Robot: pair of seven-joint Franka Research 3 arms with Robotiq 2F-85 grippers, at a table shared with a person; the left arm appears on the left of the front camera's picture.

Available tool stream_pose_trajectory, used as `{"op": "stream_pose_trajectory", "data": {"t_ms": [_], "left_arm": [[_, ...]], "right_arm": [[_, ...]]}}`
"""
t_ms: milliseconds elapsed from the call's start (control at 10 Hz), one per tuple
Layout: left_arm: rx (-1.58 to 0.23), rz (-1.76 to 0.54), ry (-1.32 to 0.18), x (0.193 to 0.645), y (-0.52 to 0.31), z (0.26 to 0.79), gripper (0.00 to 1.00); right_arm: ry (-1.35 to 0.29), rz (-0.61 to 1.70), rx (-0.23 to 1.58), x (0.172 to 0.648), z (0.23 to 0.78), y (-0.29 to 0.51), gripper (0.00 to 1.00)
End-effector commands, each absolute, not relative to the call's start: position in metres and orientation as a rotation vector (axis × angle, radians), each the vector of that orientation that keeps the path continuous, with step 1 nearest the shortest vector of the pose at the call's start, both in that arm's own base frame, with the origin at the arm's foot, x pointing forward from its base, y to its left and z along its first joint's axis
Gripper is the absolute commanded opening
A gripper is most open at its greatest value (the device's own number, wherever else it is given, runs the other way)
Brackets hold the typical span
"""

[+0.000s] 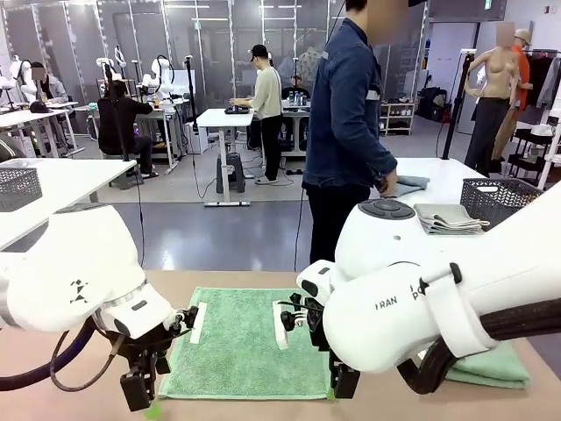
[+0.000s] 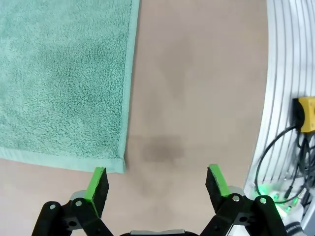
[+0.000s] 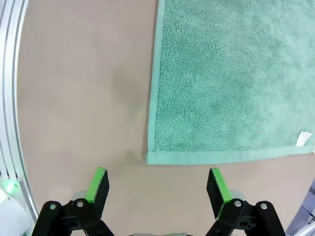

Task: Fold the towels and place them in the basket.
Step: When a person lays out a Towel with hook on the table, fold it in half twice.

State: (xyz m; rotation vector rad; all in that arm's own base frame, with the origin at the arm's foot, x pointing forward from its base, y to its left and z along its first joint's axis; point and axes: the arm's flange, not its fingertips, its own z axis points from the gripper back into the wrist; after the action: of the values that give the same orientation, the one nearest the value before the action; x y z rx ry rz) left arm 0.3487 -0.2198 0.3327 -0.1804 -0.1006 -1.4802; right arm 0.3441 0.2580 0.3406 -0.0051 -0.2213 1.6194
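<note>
Front view: bright, even overhead light, no hard shadows, no glare. Far hall reasonably sharp. White right arm point(image 1: 412, 298) close to lens, bright, slightly soft.

Left wrist view: diffuse light, towel point(image 2: 59, 73) pile crisp. Faint dark shadow patch on table point(image 2: 197, 73) just past towel corner. Wide-angle bend: rail point(image 2: 278, 98) at right edge bows. Green glow in lower right corner.

Right wrist view: same soft light, faint shade on table left of towel. Rail at left edge curves. Green glow bottom left.

Left gripper point(image 2: 157, 178) and right gripper point(image 3: 157, 178) both low, pointing down, spread wide, holding nothing.
</note>
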Motion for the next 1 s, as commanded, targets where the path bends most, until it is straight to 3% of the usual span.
{"op": "stream_pose_trajectory", "data": {"t_ms": [0, 900], "left_arm": [[-0.162, -1.475, -0.103, 0.358, -0.225, 0.329, 1.00], [-0.116, -1.495, 0.012, 0.386, -0.237, 0.292, 1.00]], "right_arm": [[-0.205, 1.626, 0.001, 0.349, 0.328, 0.263, 1.00], [-0.099, 1.589, 0.036, 0.356, 0.300, 0.271, 1.00]]}}
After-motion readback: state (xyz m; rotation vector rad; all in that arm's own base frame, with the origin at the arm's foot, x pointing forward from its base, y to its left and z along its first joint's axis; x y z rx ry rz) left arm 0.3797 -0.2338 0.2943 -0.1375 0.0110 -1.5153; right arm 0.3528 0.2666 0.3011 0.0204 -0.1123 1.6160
